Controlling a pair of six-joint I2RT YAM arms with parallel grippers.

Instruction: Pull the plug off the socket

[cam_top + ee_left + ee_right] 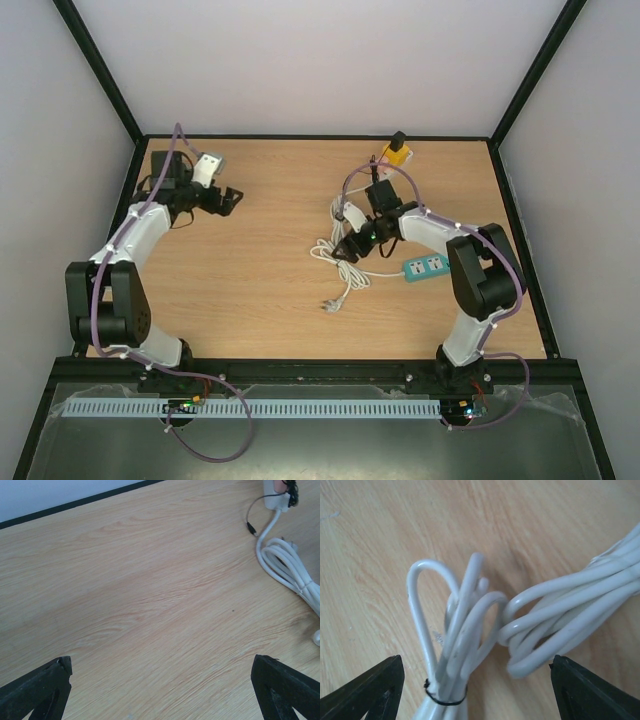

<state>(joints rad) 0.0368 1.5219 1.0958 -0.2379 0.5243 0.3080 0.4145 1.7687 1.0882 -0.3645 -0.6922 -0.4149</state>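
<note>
A teal power strip [424,267] lies on the table by my right arm. Its white cord is coiled in bundles [335,258] and ends in a loose plug [328,305]. My right gripper [348,248] is open just above the coils, and the wrist view shows the white loops [470,625] between its fingertips [375,690], gathered by a black tie [445,700]. A white power strip with a thin black lead by it lies just behind. A yellow block with a black plug on it [397,152] sits at the back edge. My left gripper [228,198] is open and empty at the far left.
The left wrist view shows bare wood under my left gripper [162,695], with the white cord [285,565], the white power strip and a small black connector [251,528] at the right. A black frame [320,137] and white walls bound the table.
</note>
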